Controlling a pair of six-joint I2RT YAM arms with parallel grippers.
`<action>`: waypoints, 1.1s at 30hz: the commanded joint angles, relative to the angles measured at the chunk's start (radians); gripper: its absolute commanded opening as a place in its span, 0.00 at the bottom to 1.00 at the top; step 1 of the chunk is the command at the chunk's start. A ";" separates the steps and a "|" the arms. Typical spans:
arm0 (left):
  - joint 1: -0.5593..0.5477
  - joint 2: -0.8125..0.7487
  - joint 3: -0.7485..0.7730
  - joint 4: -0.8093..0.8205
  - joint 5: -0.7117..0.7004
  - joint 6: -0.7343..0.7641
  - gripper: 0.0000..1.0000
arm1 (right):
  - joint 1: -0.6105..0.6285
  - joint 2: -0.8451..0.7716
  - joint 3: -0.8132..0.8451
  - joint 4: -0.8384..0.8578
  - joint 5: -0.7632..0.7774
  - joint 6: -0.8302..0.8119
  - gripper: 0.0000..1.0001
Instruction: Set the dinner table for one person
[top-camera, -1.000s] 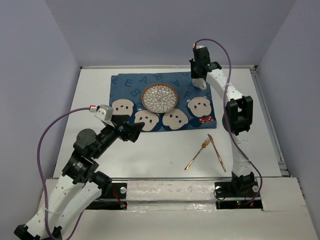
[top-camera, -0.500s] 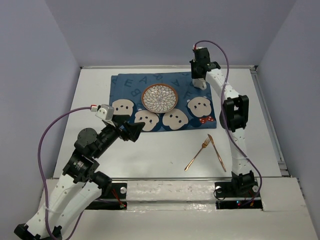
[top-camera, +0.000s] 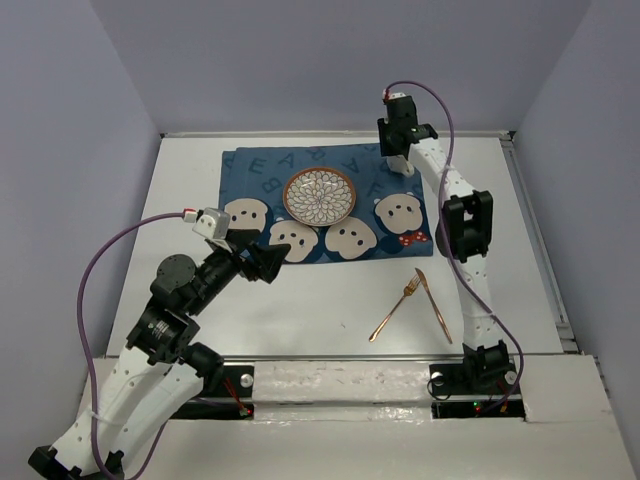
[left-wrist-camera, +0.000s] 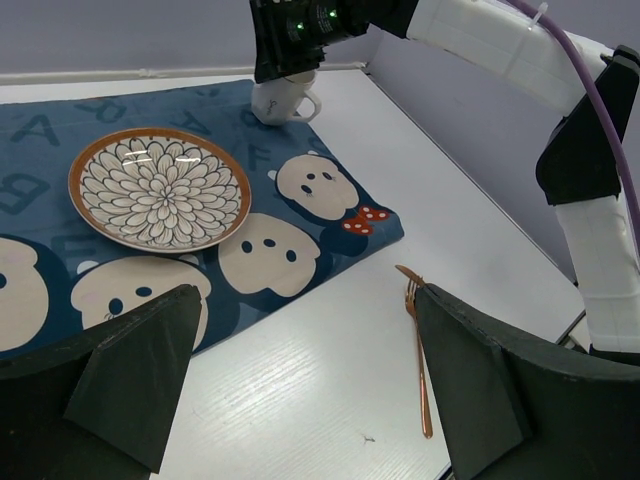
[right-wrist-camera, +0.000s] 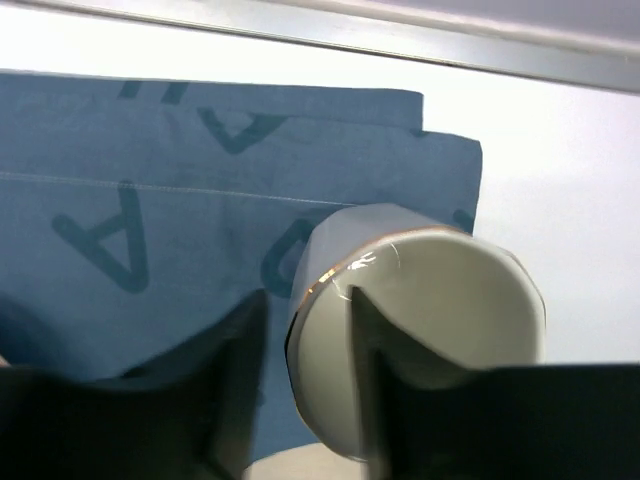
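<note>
The white dinner table (top-camera: 300, 315) carries a dark blue mat (top-camera: 250, 178) with a patterned plate (top-camera: 319, 195) on it. A white cup (top-camera: 403, 165) stands on the mat's far right corner and also shows in the left wrist view (left-wrist-camera: 283, 98). My right gripper (top-camera: 397, 148) is over it. In the right wrist view one finger is inside the cup (right-wrist-camera: 440, 300) and one outside, with a thin gap to the wall. My left gripper (top-camera: 268, 263) is open and empty above the bare table by the mat's near edge.
A copper fork (top-camera: 395, 308) and knife (top-camera: 434, 305) lie crossed at their tips on the table, right of centre and near the front edge. The fork (left-wrist-camera: 418, 350) appears by my left gripper's right finger in the left wrist view. Walls enclose the table on three sides.
The right arm's elbow has shifted a little left and its wrist has edged back. The cup stays in place on the mat. The left arm has hardly moved.
</note>
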 joint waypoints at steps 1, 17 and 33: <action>-0.003 -0.001 0.038 0.031 -0.007 0.017 0.99 | -0.013 0.009 0.070 0.064 0.049 -0.022 0.56; 0.008 -0.016 0.032 0.031 -0.008 0.011 0.99 | 0.001 -0.426 -0.275 0.085 0.048 0.190 0.81; -0.015 -0.071 0.033 0.031 -0.034 0.001 0.99 | 0.421 -1.419 -1.620 0.077 0.174 0.746 0.83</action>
